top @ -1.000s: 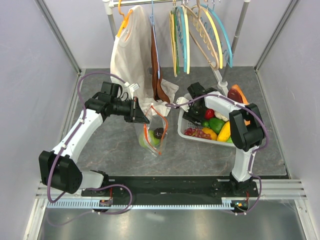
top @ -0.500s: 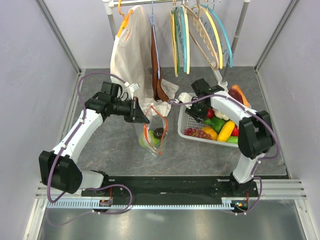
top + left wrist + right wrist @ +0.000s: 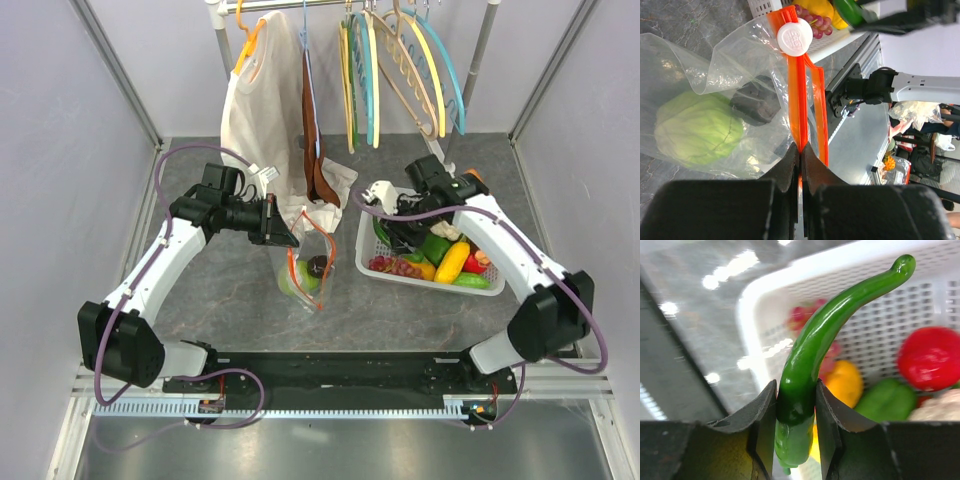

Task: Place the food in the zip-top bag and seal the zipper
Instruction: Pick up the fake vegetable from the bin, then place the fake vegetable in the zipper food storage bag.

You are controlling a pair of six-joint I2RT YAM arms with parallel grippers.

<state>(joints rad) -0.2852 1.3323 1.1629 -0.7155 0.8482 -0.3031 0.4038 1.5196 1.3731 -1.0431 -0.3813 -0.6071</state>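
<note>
The zip-top bag [image 3: 303, 268] hangs upright, its mouth held up by my left gripper [image 3: 800, 150], which is shut on the orange zipper [image 3: 796, 95] below the white slider [image 3: 794, 37]. Inside the bag lie a pale green round food piece [image 3: 697, 130] and a dark one [image 3: 755, 102]. My right gripper [image 3: 796, 400] is shut on a long green pepper [image 3: 812, 350] and holds it above the near-left corner of the white basket [image 3: 747, 325]. More food lies in the basket: yellow [image 3: 450, 262], red [image 3: 474, 263], green [image 3: 433, 247] and grapes [image 3: 395, 267].
A clothes rack stands at the back with a white garment [image 3: 255, 110], a brown one [image 3: 315, 150] and several coloured hangers [image 3: 400, 70]. The white basket [image 3: 364, 250] sits just right of the bag. Grey walls close in both sides.
My right gripper has closed on the green pepper and lifted it out of the basket, while its elbow swung out to the right. The left arm and bag have not moved.
</note>
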